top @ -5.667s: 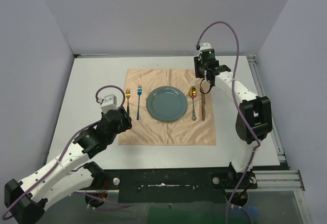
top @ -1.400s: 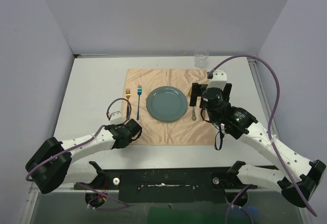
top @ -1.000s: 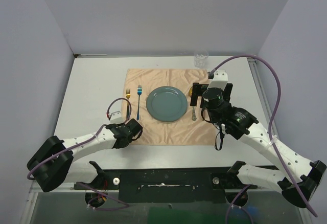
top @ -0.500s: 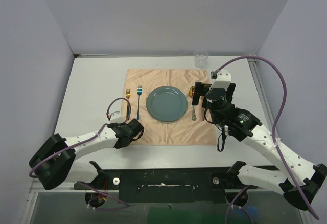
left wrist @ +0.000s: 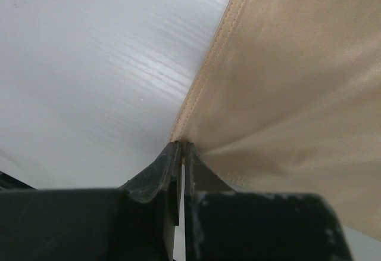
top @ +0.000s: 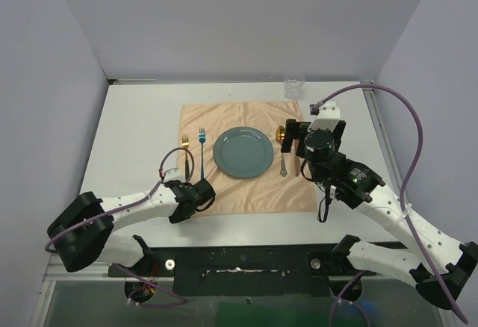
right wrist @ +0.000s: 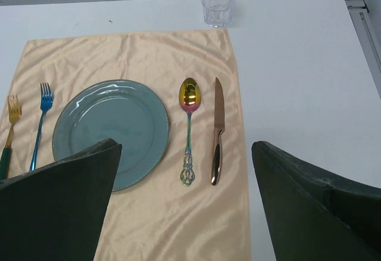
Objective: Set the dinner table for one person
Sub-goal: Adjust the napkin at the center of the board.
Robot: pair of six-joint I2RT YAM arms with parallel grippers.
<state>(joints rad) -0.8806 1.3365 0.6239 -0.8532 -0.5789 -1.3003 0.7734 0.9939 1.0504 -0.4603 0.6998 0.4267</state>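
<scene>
On the white dinner table (top: 134,133) lies a peach cloth (top: 246,189) carrying a teal plate (top: 243,151). Left of the plate lie a gold fork (top: 184,144) and a blue fork (top: 201,148); a spoon (top: 282,159) and a knife (right wrist: 216,130) lie on its right. My left gripper (top: 196,195) is shut on the cloth's near left corner (left wrist: 181,145), low against the table (left wrist: 89,64). The right gripper (top: 314,128) hovers open over the cloth's right side, nothing between its fingers (right wrist: 71,177). The plate (right wrist: 110,130) and spoon (right wrist: 189,124) show below it.
A clear drinking glass (top: 293,87) stands on the table beyond the cloth's far right corner, also in the right wrist view as the glass (right wrist: 218,2). Aluminium rails (top: 388,155) run along the table's right edge. Grey walls enclose three sides.
The left gripper has drawn the cloth's near left corner slightly toward the near edge, and the cloth with its setting shifted a little with it. The right gripper rose and drew well back, opening wide.
</scene>
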